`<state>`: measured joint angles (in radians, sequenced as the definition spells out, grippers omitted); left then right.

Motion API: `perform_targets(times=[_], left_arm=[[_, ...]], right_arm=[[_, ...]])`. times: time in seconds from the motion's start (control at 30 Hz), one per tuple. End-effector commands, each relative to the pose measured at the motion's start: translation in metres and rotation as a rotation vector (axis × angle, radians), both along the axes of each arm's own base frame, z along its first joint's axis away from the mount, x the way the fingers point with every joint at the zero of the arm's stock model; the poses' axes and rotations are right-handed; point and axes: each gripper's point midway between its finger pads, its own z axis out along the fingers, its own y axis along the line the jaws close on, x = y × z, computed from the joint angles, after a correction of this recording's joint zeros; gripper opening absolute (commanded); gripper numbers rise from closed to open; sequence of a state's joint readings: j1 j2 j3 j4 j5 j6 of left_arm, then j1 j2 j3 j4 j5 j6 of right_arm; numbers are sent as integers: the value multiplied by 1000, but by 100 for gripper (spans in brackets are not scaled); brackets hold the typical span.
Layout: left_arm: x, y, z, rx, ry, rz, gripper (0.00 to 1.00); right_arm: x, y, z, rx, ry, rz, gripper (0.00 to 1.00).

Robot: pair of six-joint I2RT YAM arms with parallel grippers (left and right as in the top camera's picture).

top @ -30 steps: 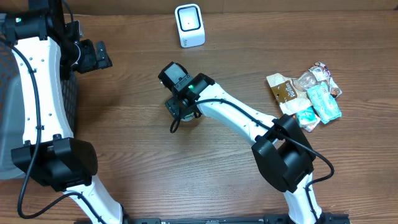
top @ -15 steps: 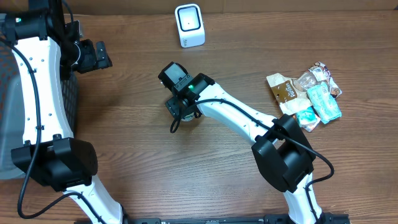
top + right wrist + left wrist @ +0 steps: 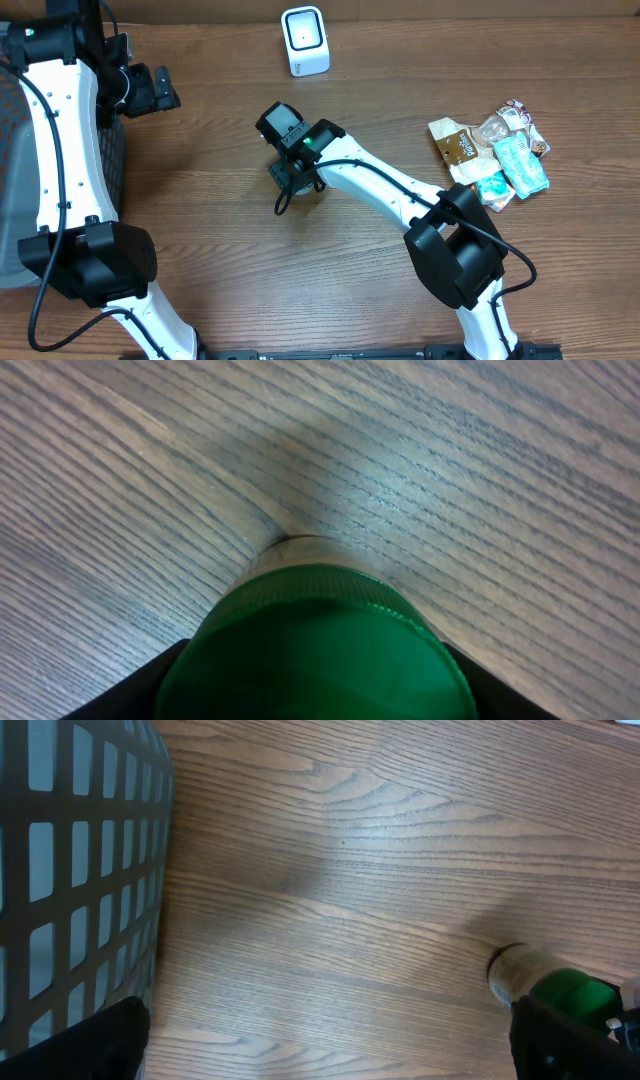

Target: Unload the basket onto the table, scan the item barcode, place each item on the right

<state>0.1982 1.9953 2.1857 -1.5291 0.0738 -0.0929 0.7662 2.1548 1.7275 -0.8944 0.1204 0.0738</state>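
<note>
Overhead, my left gripper point(image 3: 158, 92) sits upper left beside the basket point(image 3: 115, 160), and my right gripper point(image 3: 290, 170) is mid-frame below the scanner point(image 3: 305, 40). Through my left wrist, my jaws are spread wide at the bottom corners; the green-capped bottle point(image 3: 550, 988) stands lower right on the table point(image 3: 350, 870). Through my right wrist, its cap point(image 3: 310, 650) fills the bottom between my fingers point(image 3: 120, 695); whether they pinch it, I cannot tell.

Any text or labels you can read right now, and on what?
Nothing legible.
Print on the brown packet: too small to read.
Print on the teal packets: blurred.
No markings visible on the scanner or green cap.
</note>
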Motion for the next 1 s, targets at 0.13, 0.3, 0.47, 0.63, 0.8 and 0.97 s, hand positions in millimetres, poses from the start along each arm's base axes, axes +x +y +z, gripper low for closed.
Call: perform_targets(times=[0.13,0.3,0.47,0.63,0.8,0.97], left_arm=[[-3,2,11,16,-30,-20,99],[-3,2,11,16,-30,-20,100],[-3,2,11,16,-30,-20,99],[-3,2,11,16,-30,-20,100],[-3,2,11,16,-30,-20,99],[-3,2,11,16,-30,-20,100]], right_arm=[[2,-3,-8,-17,3,-4,58],[2,-2,4,-17,7,-11,57],[-1,2,39,26,40,-29,57],[-11,11,97,175,122,-13,53],[-17,12,172,426,178,32,52],[-14,-10,228,654,208,41,52]])
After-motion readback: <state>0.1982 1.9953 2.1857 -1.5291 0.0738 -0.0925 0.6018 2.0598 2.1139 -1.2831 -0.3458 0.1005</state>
